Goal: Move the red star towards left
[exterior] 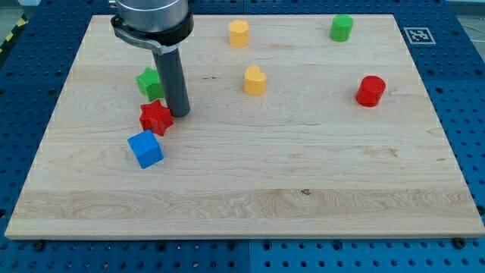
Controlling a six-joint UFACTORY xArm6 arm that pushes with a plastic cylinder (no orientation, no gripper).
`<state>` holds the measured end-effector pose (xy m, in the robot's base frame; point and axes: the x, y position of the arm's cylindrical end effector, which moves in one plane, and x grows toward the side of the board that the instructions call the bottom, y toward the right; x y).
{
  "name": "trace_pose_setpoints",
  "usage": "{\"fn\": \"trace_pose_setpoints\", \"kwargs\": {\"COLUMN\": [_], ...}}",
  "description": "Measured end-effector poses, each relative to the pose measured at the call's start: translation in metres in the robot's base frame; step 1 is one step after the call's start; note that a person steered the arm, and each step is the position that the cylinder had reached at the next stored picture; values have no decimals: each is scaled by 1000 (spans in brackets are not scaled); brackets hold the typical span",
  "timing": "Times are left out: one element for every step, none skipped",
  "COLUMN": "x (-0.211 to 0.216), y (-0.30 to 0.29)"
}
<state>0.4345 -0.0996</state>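
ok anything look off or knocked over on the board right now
Nothing stands out. My tip rests against the red star's right side, with the green star above and the blue cube below. All blocks sit flat, undamaged.

A: Where is my tip [180, 114]?
B: On the tabletop [303, 189], just at the view's right of the red star [155, 117], touching or nearly so.
A: What else is close?
B: A green star [148, 82] just above it, a blue cube [145, 149] just below.
A: And farther right?
B: Two yellow blocks [239, 33] [255, 80], a green cylinder [342, 28], a red cylinder [370, 91].
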Motion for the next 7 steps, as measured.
{"fn": "trace_pose_setpoints", "kwargs": {"x": [0, 0, 0, 0, 0, 21, 25], "y": [12, 12, 12, 15, 18, 17, 2]}}
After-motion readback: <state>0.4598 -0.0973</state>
